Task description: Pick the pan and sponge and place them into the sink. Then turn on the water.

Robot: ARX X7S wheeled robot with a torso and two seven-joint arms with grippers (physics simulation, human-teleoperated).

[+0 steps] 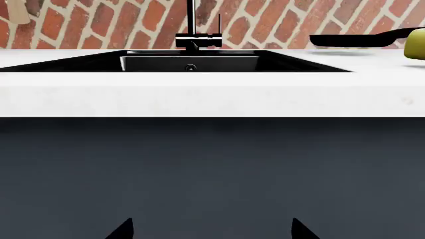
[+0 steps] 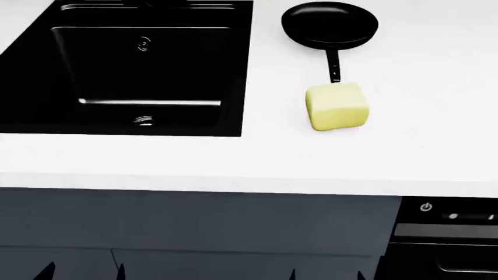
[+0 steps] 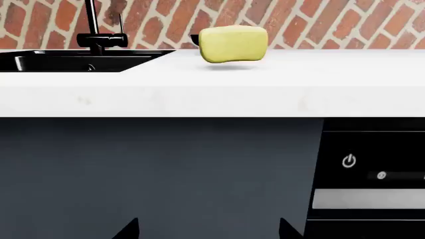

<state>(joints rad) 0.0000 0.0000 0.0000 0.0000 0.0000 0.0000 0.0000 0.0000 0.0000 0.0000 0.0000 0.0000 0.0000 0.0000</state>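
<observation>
So the white surface (image 2: 435, 116) runs the whole width, with dark cabinet fronts (image 2: 195, 227) under it. Only the two wrist views catch the brick wall (image 3: 319, 22) behind; the head view looks down too steeply for that.

The sink (image 2: 31, 125) is sunk into the surface on the left, glossy black. From above you see the stepped ledge and the drain down in the basin. The left wrist view instead looks across its rim and shows the faucet (image 1: 192, 37) standing at the back, which is cut off in the head view.

There's an appliance panel (image 3: 371, 169) with a power symbol under the surface on the right. The left wrist view doesn't get it at all.

The pan (image 2: 330, 24) sits on the surface right of the sink, handle pointing toward the front edge. The sponge (image 2: 337, 106) is just past the handle's end, touching or nearly so, I can't say which. In the right wrist view the sponge hides almost the whole pan.

Left claw (image 1: 211, 230) and right claw (image 3: 207, 230) are both down in front of the cabinets, tips spread wide, gripping nothing.
</observation>
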